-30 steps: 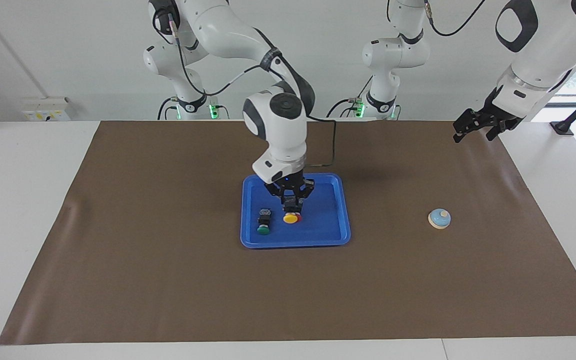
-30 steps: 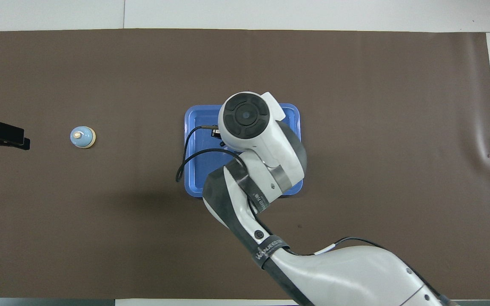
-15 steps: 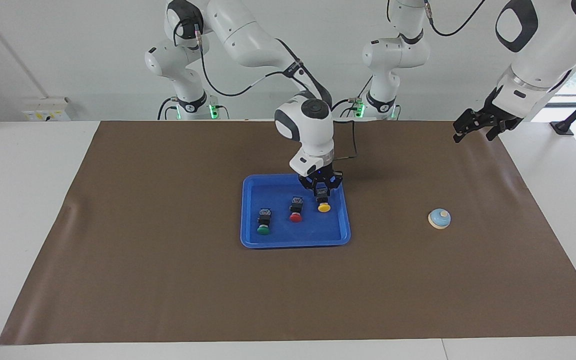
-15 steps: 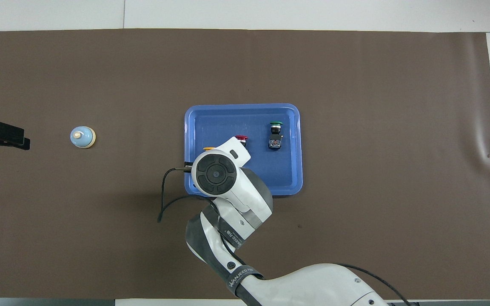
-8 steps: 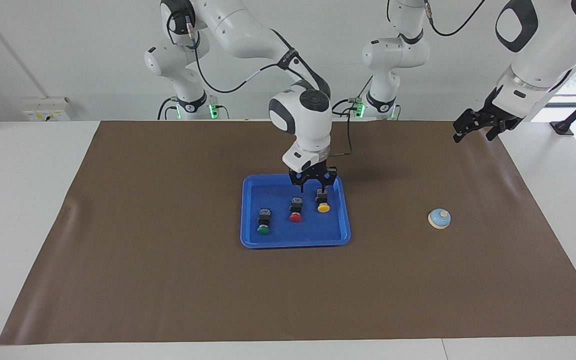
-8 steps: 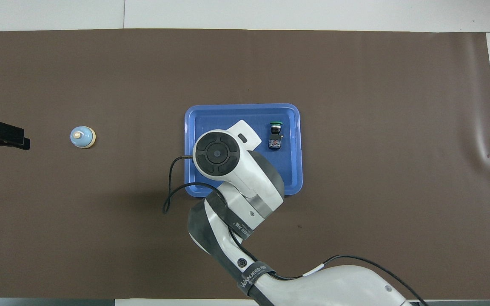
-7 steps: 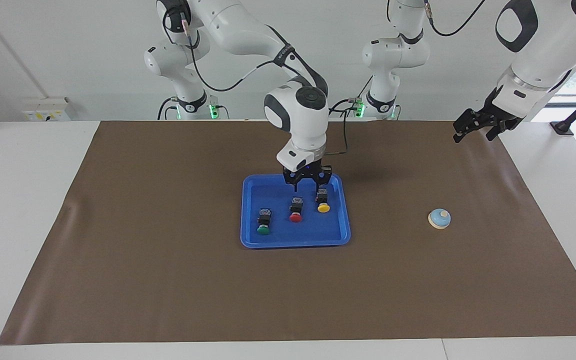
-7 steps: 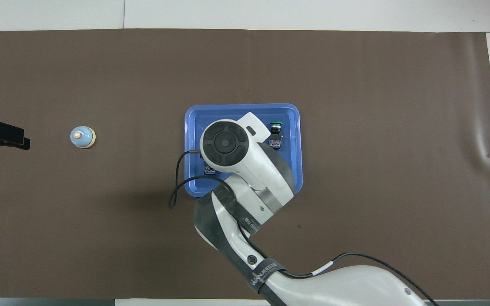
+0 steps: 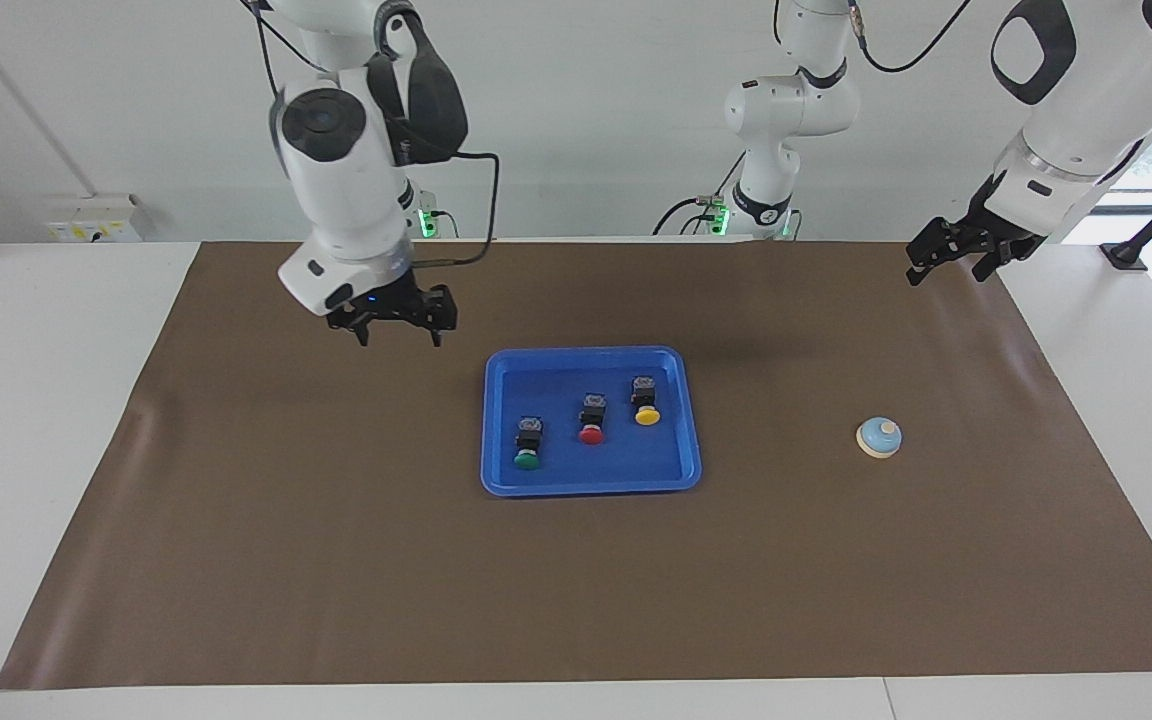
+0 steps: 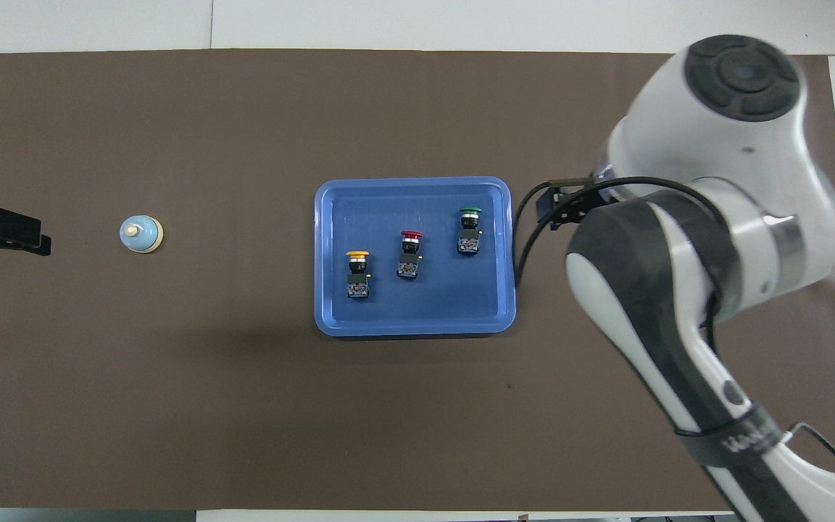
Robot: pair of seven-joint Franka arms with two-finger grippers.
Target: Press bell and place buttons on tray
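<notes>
I see the yellow button [image 9: 647, 414], red button [image 9: 591, 433] and green button [image 9: 527, 459] lying on the blue tray [image 9: 671, 475], the bell [image 9: 879, 438] toward the left arm's end, my right gripper [image 9: 398, 332] raised empty with fingers spread over the brown mat [image 9: 336, 560], and the left gripper [image 9: 951, 262] waiting, fingers apart.

A brown mat [image 9: 336, 560] covers the tabletop, bare across most of its surface. A blue tray [image 9: 671, 470] sits at its middle, its raised rim ringing a green button [image 9: 527, 444], a red button [image 9: 592, 419] and a yellow button [image 9: 646, 401], set apart with gaps between them. A small bell [image 9: 879, 437] stands alone toward the left arm's end. The right hand [image 9: 398, 325] hangs with fingers spread over open mat beside the tray. The left hand [image 9: 956, 252] hangs over the mat's edge, well apart from the bell.
</notes>
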